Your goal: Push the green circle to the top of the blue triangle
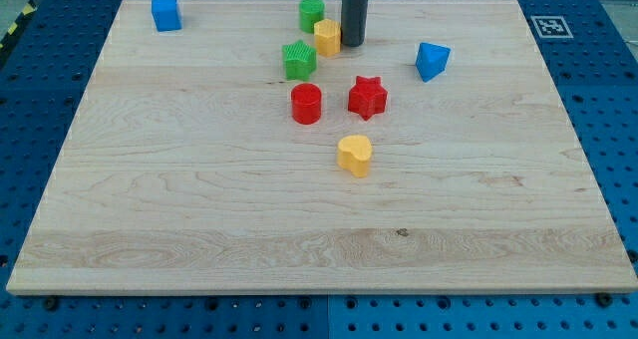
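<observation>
Tip [352,45] beside yellow block [327,37]

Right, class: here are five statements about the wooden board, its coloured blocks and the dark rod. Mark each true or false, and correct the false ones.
1. My tip stands just to the view's right of the yellow hexagonal block. True.
2. The green circular block lies at the view's bottom edge of the wooden board. False: it lies near the view's top edge, beside the yellow hexagonal block.
3. The blue triangular block lies to the view's right of the red star block. True.
4. The red cylinder block touches the blue cube block. False: they are far apart; the cube sits in the view's top left corner.
5. The yellow heart block lies above the green star block. False: it lies below.
</observation>
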Tool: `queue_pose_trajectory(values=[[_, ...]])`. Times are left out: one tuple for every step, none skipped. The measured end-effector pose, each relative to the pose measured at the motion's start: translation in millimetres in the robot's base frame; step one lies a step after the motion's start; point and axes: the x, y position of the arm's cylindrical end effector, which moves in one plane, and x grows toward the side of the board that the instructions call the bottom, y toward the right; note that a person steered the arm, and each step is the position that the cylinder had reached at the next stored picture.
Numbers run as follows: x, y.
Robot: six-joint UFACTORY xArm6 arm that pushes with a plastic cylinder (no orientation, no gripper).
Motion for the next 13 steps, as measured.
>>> queue_pose_trajectory(values=[[-23,12],[-58,17],[-86,-17],[-86,-44],[-85,-78],[-82,-116],[-80,-131],[-80,-135],[-79,-126],[-78,-109],[-78,-92],[-78,-87],[-78,-88]])
